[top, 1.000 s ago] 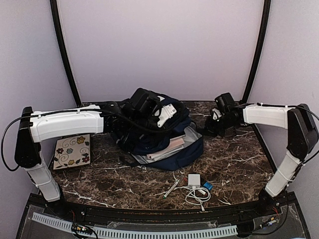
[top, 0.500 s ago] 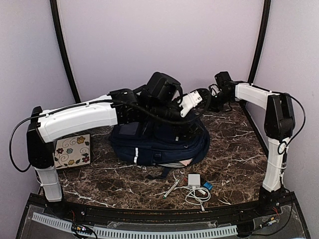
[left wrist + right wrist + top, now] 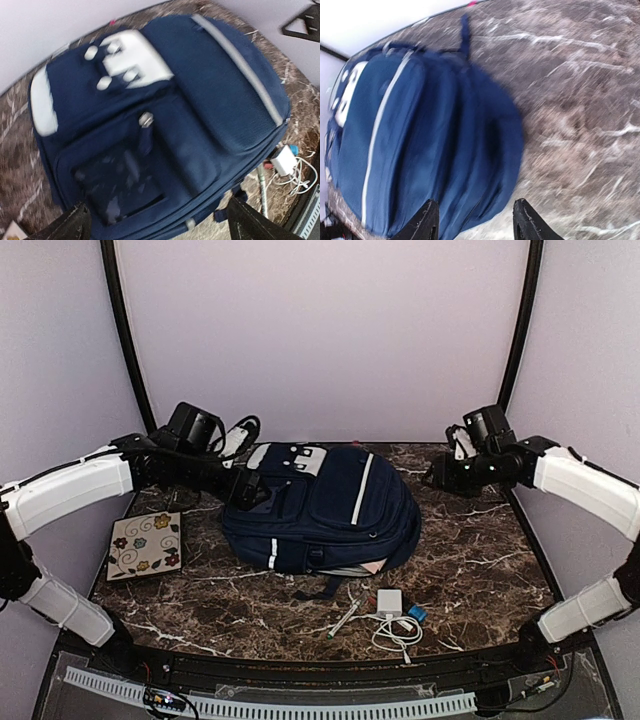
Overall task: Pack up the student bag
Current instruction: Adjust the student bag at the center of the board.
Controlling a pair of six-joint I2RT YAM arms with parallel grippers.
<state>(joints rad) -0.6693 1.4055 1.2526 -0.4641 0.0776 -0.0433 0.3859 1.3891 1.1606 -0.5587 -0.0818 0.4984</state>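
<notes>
The student bag (image 3: 320,505), navy with white stripes and white patches near its top, lies flat on the marble table with its front up. It fills the left wrist view (image 3: 165,110) and the left half of the right wrist view (image 3: 420,140). A pale edge of its contents shows at its near side (image 3: 365,567). My left gripper (image 3: 248,492) hovers by the bag's top left corner, open wide and holding nothing (image 3: 157,214). My right gripper (image 3: 442,478) hangs off the bag's far right side, open and empty (image 3: 474,206).
A floral notebook (image 3: 146,543) lies on the table's left side. In front of the bag lie a white charger with its cable (image 3: 390,602), a pen (image 3: 345,620) and a small blue item (image 3: 416,613). The charger (image 3: 283,161) also shows in the left wrist view.
The bag went from lying open with books showing to lying closed, front up. Both grippers opened and let go. The left arm drew back left, the right arm back right.
</notes>
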